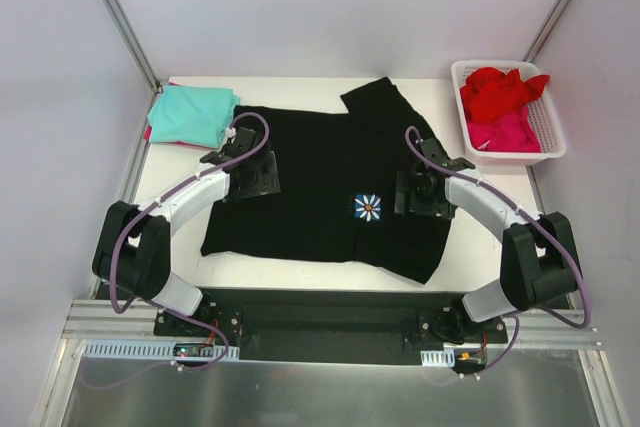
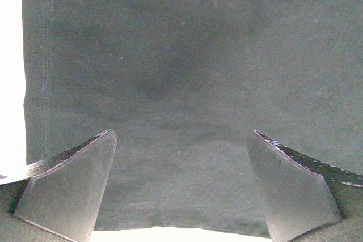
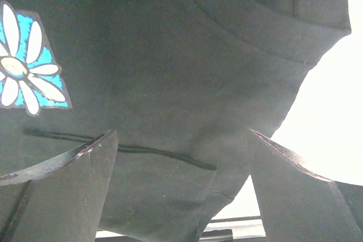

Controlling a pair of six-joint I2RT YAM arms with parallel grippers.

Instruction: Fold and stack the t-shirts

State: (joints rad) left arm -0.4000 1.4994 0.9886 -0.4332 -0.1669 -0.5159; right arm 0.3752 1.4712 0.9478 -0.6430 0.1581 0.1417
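A large black t-shirt (image 1: 330,177) lies spread flat across the table, its flower print (image 1: 368,208) right of centre. My left gripper (image 1: 255,175) hovers open over the shirt's left side; the left wrist view shows only black cloth (image 2: 181,72) between the wide-apart fingers (image 2: 68,191). My right gripper (image 1: 418,193) is open above the shirt's right part, where the right wrist view shows the flower print (image 3: 28,60) and a fold line (image 3: 164,154). A folded teal t-shirt (image 1: 192,113) sits at the back left. Red (image 1: 500,90) and pink (image 1: 505,133) shirts lie in the basket.
A white slotted basket (image 1: 548,112) stands at the back right corner. Something pink (image 1: 149,134) peeks out under the teal shirt. White walls and metal posts enclose the table. The arms' base rail (image 1: 320,322) runs along the near edge.
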